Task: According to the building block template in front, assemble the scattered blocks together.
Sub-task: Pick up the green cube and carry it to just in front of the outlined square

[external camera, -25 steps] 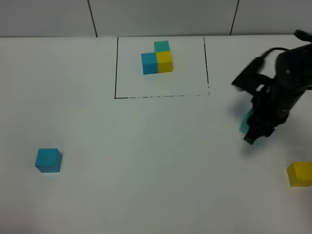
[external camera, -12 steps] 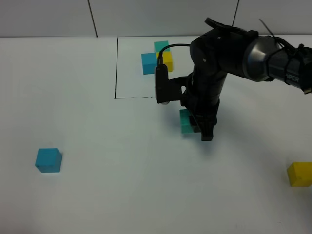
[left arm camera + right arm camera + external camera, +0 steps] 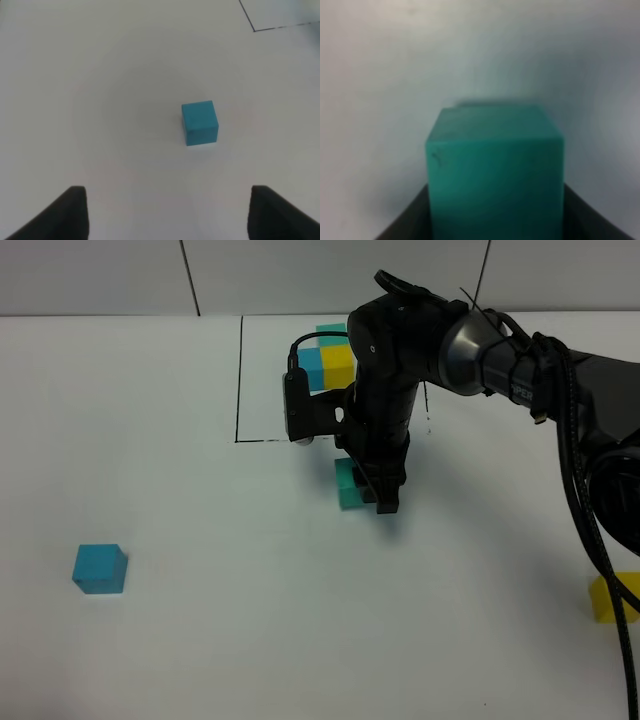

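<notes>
My right gripper (image 3: 372, 495) reaches across the middle and is shut on the teal-green cube (image 3: 347, 485), low over the table just in front of the frame's front line. The right wrist view shows this cube (image 3: 495, 175) filling the space between the fingers. The template (image 3: 322, 360), an L of blue, yellow and teal-green cubes, sits at the back inside the black drawn rectangle (image 3: 238, 390), partly hidden by the arm. The loose blue cube (image 3: 100, 568) lies at the front left. It also shows in the left wrist view (image 3: 200, 122), ahead of my open, empty left gripper (image 3: 167, 217). The loose yellow cube (image 3: 606, 598) lies at the far right.
The right arm and its cable (image 3: 575, 480) stretch from the right edge across the frame's right side. A corner of the drawn frame (image 3: 270, 27) shows in the left wrist view. A tiled wall (image 3: 320, 275) runs behind the white table (image 3: 250, 620).
The right arm has swept left from the right side to the middle, carrying the teal-green cube to just in front of the frame. The blue and yellow loose cubes have not moved.
</notes>
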{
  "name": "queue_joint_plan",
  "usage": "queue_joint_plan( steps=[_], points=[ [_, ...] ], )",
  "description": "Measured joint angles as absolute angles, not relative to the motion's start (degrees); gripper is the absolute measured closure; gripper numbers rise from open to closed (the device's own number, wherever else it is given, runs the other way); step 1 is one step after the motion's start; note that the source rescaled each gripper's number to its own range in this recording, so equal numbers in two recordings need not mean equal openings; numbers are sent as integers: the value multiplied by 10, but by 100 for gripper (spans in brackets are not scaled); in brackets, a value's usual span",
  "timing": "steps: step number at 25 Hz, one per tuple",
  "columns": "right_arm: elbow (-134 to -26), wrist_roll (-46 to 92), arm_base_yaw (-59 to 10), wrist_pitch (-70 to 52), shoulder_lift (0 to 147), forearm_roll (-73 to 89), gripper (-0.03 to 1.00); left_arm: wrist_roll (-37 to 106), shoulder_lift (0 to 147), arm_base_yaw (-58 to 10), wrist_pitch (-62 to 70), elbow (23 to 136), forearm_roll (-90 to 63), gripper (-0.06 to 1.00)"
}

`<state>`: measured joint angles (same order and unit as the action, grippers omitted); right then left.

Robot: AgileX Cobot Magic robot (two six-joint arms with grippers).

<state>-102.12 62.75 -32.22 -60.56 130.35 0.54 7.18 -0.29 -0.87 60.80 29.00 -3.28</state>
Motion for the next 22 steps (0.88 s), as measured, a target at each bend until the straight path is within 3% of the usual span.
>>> queue_joint_plan(
  steps=[22],
  points=[
    [-1026, 629, -292, -598, 1328, 33, 95, 71, -3, -9, 608, 290, -33, 41]
  ],
)
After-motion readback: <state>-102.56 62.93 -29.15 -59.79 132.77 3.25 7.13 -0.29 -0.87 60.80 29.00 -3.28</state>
